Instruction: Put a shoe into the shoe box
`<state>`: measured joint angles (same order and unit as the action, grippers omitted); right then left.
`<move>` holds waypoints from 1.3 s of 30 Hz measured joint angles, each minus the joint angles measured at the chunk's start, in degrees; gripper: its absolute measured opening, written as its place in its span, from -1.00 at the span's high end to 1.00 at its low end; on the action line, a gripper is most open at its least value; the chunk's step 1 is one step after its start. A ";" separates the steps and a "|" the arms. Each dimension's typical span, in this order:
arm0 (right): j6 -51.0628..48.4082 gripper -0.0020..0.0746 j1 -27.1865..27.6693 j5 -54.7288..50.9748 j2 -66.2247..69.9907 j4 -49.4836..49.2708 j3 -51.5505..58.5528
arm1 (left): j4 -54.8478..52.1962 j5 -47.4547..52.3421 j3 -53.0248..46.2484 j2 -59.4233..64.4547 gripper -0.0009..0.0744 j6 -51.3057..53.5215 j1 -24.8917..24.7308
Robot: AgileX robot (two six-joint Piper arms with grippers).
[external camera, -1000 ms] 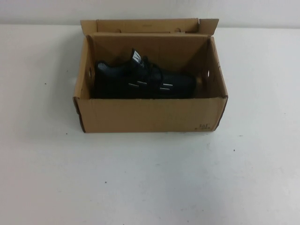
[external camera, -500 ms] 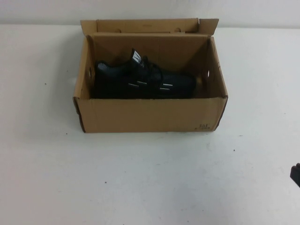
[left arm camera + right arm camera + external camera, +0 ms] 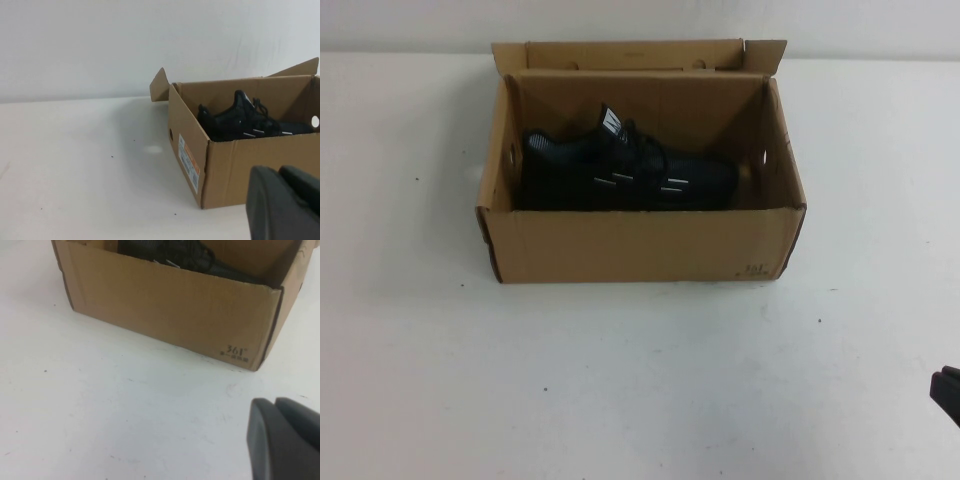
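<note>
The shoe (image 3: 625, 170) lies inside the shoe box (image 3: 640, 245); the left gripper (image 3: 287, 202) and the right gripper (image 3: 285, 437), clenched and empty, need only park at the table's near edge.

White table (image 3: 620, 380), pale wall (image 3: 125, 45)

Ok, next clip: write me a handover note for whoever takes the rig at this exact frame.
Left hand: out of the high view, shows only in its own wrist view, off the box's left end, holding nothing that can be seen.
Right hand: well above the table near the box's front right corner, just at the right edge of the high view, carrying nothing visible.
The shoe lies inside the shoe box, toe toward the robot's right, heel toward its left.
Box lid flap is open at the back.
Done: shoe is in the box.
Left: nothing visible for the placing; the lid remains open.
</note>
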<state>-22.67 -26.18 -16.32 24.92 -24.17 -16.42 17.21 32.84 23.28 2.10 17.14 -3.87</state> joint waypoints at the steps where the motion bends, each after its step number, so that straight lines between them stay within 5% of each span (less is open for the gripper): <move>1: 0.00 0.99 0.00 0.00 0.00 0.00 0.00 | 0.02 0.00 -0.36 -0.72 0.98 0.00 0.00; 10: 0.00 0.99 0.00 0.00 -0.05 -0.14 0.00 | -0.75 -10.04 -9.29 -2.91 0.98 -1.74 0.00; 21: 0.00 0.99 0.00 0.00 -0.05 -0.14 0.00 | -20.22 -18.63 -22.14 -2.91 0.98 -21.61 -2.03; 39: 0.00 0.99 0.00 -1.24 -0.05 -0.14 0.00 | -21.11 -10.64 -24.72 -2.91 0.98 -22.26 -1.79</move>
<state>-22.67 -26.18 -17.56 24.87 -24.30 -16.42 -3.90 22.20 -1.44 -0.81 -5.12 -5.66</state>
